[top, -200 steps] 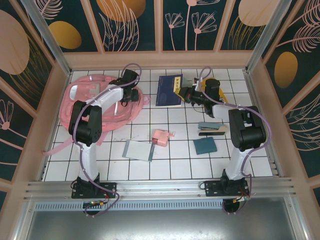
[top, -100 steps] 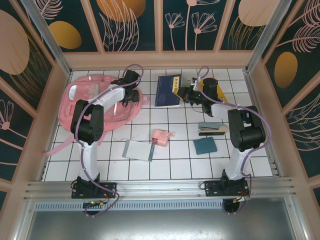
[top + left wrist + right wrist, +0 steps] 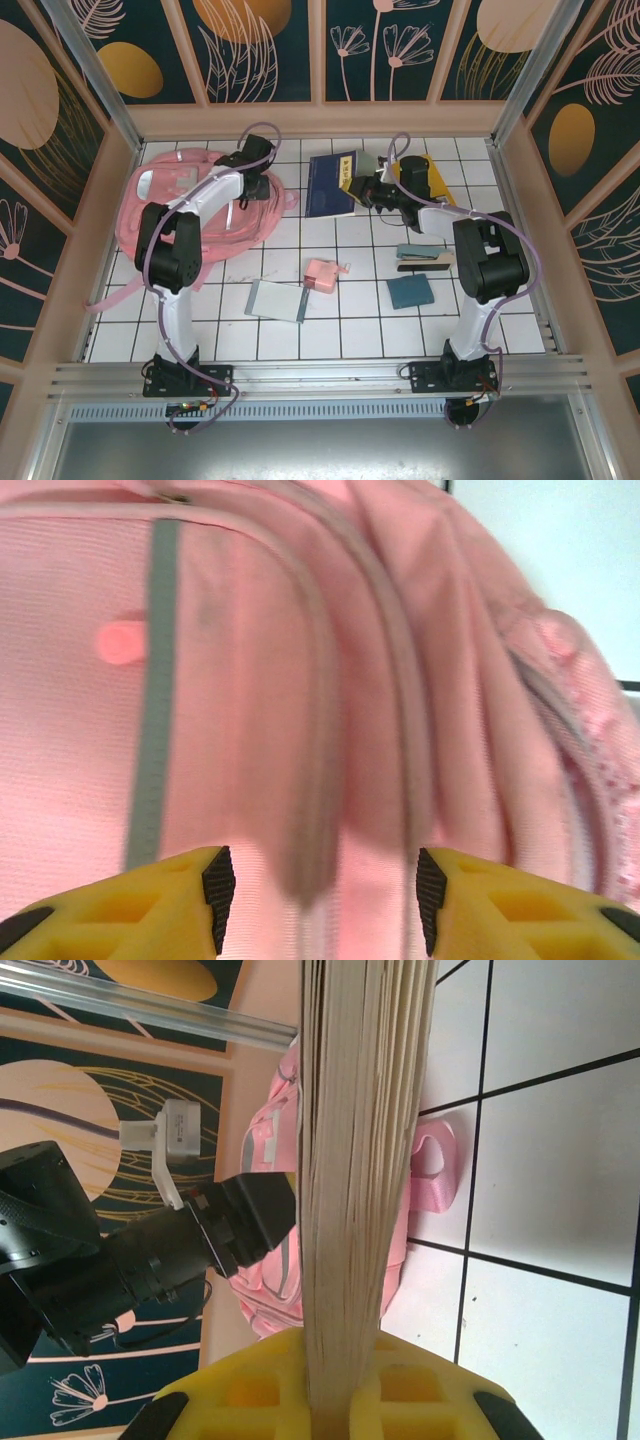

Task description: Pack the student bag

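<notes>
As right gripper (image 3: pixel 352 188), jaws clamped on book (image 3: pixel 328 185), swings it toward student bag (image 3: pixel 190 205), left gripper (image 3: pixel 318 900) waits, jaws apart.

I am reaching both arms toward the far side, my left gripper (image 3: pixel 320 900) pointing down with its jaws standing partly apart, my right gripper (image 3: pixel 335 1405) rolled sideways and clamping tight on a book (image 3: pixel 365 1160).

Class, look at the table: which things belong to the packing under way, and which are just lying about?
In the job: backpack, blue book in the right gripper, left gripper at the backpack.
Lying about: small pink pouch, grey notebook, teal notebook, teal oblong thing.
</notes>
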